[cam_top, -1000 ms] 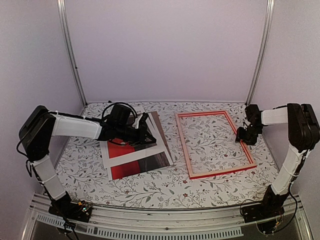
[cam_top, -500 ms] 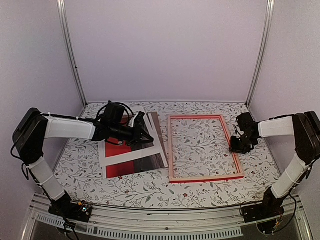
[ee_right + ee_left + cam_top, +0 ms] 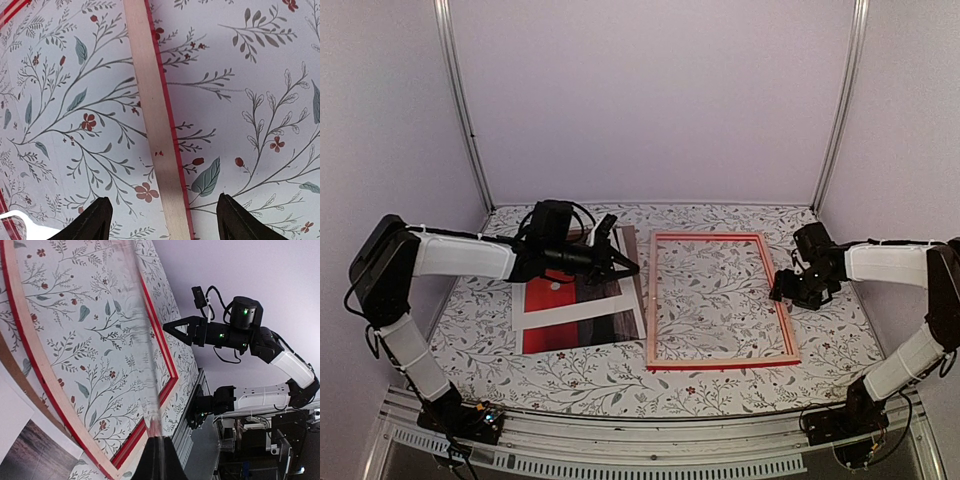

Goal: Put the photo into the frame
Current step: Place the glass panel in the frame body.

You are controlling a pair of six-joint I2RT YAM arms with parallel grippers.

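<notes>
- Frame (image 3: 720, 361) has slid left and squared up since the earlier view. It now lies flat just beside the photo stack, and the right gripper (image 3: 786, 290) has let go of its right rail.
- Right gripper: jaws stand wide apart over that rail and hold nothing. I judge it is placed to nudge or re-pinch the rail.
- Left gripper (image 3: 620, 266): closed tight on what looks like a thin clear sheet (image 3: 145, 365), raised on edge between stack and frame, probably to free the stack.
- Photo (image 3: 548, 338) lies flat left of the frame with a white mat (image 3: 575, 316) crossing it. A brown board (image 3: 631, 245) pokes out at the far edge.
- In the way: the mat, and the raised sheet between photo and frame.
</notes>
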